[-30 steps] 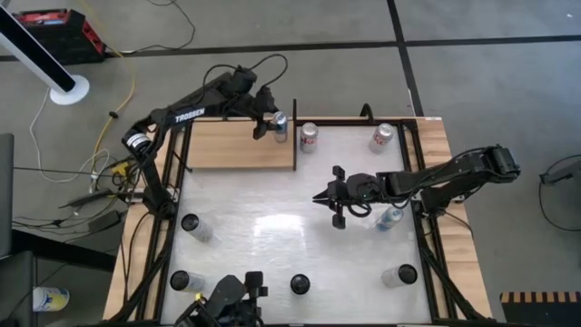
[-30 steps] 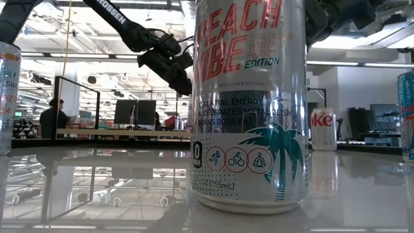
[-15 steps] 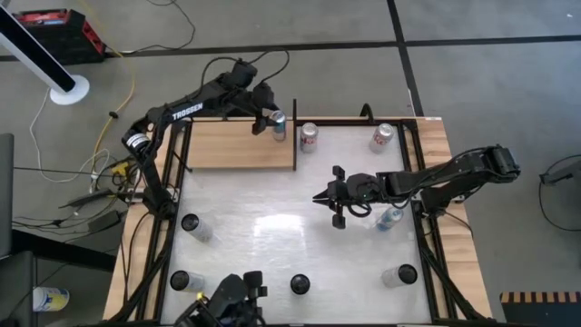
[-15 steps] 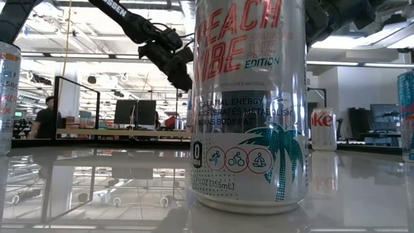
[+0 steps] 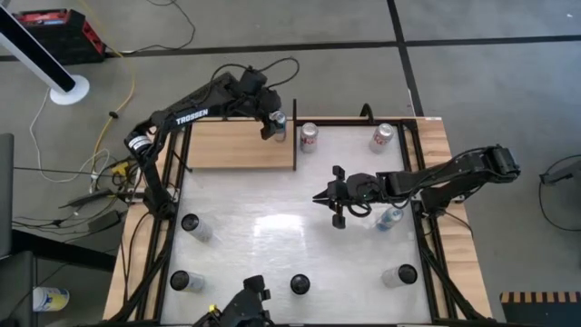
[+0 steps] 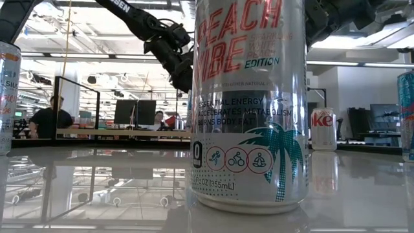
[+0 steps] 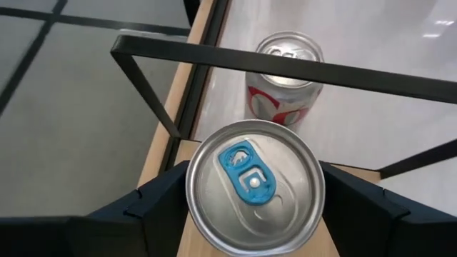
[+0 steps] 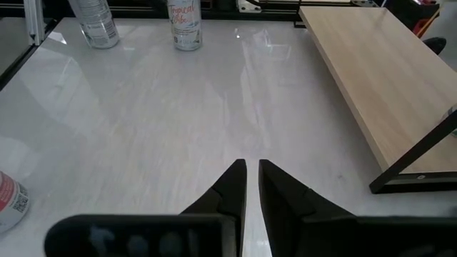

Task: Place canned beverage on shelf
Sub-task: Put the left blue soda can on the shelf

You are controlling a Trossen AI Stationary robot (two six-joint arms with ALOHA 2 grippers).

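A silver can with a blue tab (image 5: pixel 280 121) stands upright on the far right corner of the light-wood shelf (image 5: pixel 231 145). My left gripper (image 5: pixel 271 123) is over it, pointing down. In the left wrist view its fingers stand on either side of the can's top (image 7: pixel 253 187), a can's width apart. The gripper also shows high in the low view (image 6: pixel 176 57). My right gripper (image 5: pixel 320 197) hangs shut and empty over the middle of the table, and its wrist view (image 8: pixel 252 168) shows the shelf plank (image 8: pixel 371 78) ahead. My left gripper's fingers (image 7: pixel 161 203) stand close beside the can's top rim (image 7: pixel 191 187), one on each side, coming from above. I cannot tell whether they touch it. The can stands on the shelf on its base.
A red-and-white can (image 5: pixel 309 136) stands on the table just past the shelf's black upright rail (image 7: pixel 285 68). Another can (image 5: pixel 382 136) and a bottle (image 5: pixel 388 218) are at the right. Several cans line the left and near edges (image 5: pixel 300 283). People sit beyond the table (image 6: pixel 48 120).
My left gripper has turned a little but has stayed in place over the can. The can has stayed where it was on the shelf's corner.
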